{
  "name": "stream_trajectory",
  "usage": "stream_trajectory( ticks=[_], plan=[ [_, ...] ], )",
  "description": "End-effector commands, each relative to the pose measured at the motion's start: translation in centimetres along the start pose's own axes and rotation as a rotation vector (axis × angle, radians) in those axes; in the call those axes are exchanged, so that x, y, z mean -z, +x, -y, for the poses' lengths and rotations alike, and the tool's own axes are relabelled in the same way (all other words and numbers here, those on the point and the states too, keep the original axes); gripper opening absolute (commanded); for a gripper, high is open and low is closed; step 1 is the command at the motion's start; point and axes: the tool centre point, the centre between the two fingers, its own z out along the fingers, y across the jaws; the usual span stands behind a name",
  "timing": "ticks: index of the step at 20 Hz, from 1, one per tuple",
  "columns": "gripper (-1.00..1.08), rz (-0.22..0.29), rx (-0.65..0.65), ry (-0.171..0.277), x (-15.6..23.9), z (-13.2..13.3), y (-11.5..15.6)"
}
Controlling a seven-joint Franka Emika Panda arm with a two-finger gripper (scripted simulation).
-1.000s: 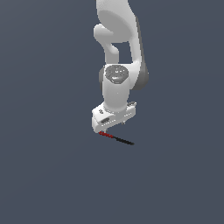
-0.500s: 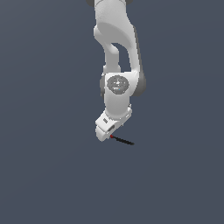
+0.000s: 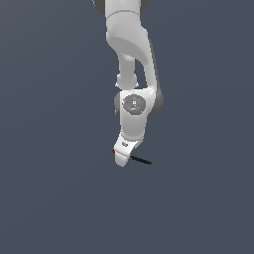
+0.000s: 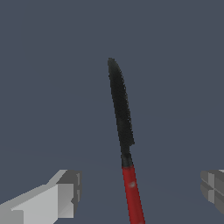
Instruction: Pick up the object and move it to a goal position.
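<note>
White two-finger gripper [image 4: 140,190] is spread wide, one finger [image 4: 48,199] on each side of the one knife with a red handle and a black blade; neither finger touches it. Knife lies between the jaws, red end nearest the wrist camera, black end pointing away.

Exterior view: one white Panda arm [image 3: 133,84], gripper [image 3: 122,158] down at the knife [image 3: 140,159] on the plain grey floor [image 3: 49,188]. Black blade sticks out toward the exterior view's right; only a red speck shows on the other side.

Versus 0.5 s ago: wrist has rotated and dropped lower over the knife; knife unmoved.

plain grey floor [image 3: 54,198] only
</note>
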Motion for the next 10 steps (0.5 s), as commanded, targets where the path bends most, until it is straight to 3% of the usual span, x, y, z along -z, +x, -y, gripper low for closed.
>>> stream_trajectory(
  ticks=[1,10],
  plan=[
    [1.00,-0.002,0.052,0.001,-0.52,0.05,0.11],
    [1.00,-0.006,0.142,0.003,-1.47,0.18,0.30]
  ],
)
